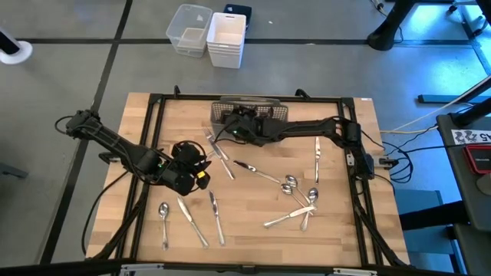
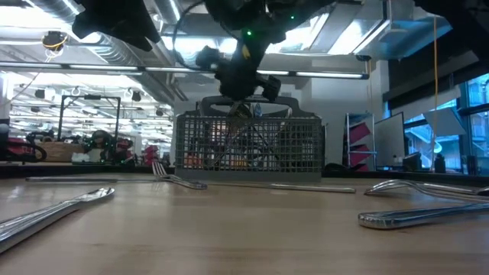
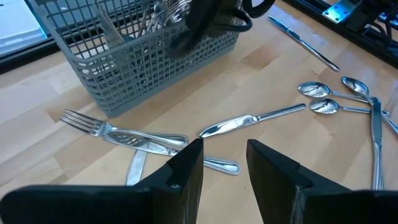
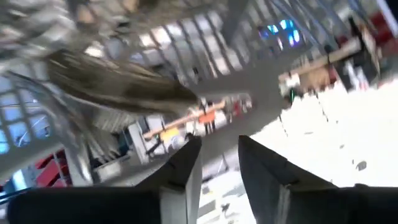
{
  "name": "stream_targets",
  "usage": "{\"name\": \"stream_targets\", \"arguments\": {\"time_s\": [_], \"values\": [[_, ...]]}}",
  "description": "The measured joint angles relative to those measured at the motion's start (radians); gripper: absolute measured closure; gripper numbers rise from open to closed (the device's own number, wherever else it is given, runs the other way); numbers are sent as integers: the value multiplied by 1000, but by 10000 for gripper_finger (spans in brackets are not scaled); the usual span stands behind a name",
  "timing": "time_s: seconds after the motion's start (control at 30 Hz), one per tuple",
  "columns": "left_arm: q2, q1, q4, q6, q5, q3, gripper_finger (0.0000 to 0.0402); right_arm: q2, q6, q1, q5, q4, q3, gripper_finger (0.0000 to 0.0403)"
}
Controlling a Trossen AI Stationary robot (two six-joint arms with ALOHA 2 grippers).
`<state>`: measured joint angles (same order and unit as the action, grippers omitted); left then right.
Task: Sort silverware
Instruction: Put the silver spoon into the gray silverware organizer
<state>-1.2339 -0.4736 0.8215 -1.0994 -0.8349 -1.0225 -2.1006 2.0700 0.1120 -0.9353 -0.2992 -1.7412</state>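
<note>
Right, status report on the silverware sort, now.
Right gripper over the grey caddy, fingers apart, empty. Left gripper open, high above a fork near the caddy. Silverware scattered on the table. Nothing blocking.

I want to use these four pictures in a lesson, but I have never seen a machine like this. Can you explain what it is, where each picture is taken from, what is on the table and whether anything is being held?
It is a robot with two dark arms at a wooden table, each ending in a two-finger gripper. One picture looks straight down, one looks level across the tabletop, and two come from cameras on the wrists.

Loose silverware lies scattered: spoons, forks and knives. At the far edge stands a grey wire-mesh caddy that already holds some pieces.

The right gripper hangs over the caddy; its own camera shows the fingers apart with nothing between them. The left gripper hovers above the table, open and empty, near a fork and a knife.
</note>
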Motion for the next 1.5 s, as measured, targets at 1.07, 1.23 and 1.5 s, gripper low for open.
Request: {"name": "stream_targets", "arguments": {"time_s": [1.07, 1.23, 1.5], "values": [[-8, -38, 11, -461, 713, 0, 286, 353, -1735, -18, 712, -804, 1, 294], [-80, -132, 13, -733, 842, 0, 286, 347, -1706, -20, 972, -931, 42, 294], [-220, -270, 5, -1090, 935, 0, 286, 386, -1707, -20, 1014, -990, 58, 294]]}}
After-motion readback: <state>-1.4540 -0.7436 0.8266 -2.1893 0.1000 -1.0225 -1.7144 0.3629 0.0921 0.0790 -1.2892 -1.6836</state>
